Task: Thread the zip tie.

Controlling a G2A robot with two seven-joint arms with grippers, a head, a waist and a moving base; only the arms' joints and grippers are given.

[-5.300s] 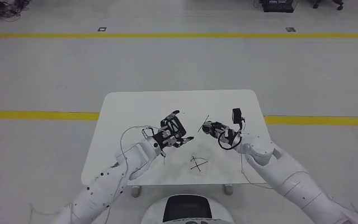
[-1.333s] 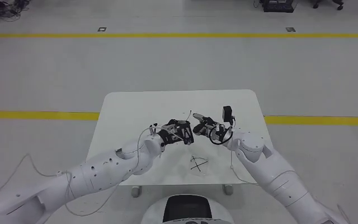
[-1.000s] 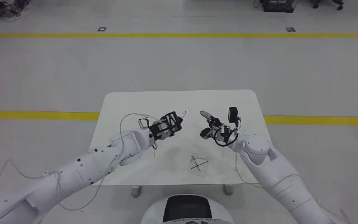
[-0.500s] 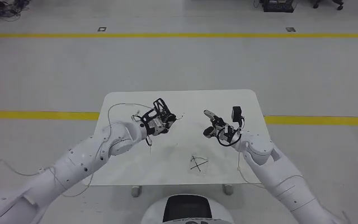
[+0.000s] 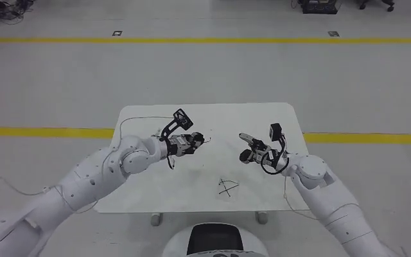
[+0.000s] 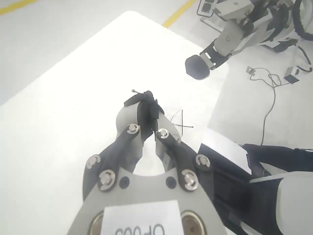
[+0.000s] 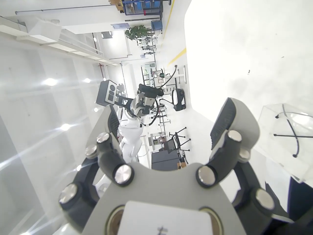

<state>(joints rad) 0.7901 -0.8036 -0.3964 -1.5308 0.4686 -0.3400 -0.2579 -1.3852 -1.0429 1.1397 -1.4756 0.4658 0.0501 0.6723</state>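
A clear box [image 7: 269, 123] stands near the table's [image 5: 160, 186] near edge, about midway along it, with crossed black ties [image 7: 291, 135] lying inside. The left gripper [image 6: 148, 106] hangs over the table left of centre, its fingers pinched together on the black zip tie [image 6: 140, 94], whose thin end pokes out past the tips. The right gripper [image 7: 171, 113] hangs right of centre with its fingers spread wide and nothing between them. The two are well apart, with tabletop between them. A white label [image 6: 141, 217] on the left gripper's base carries print cut off by the frame edge.
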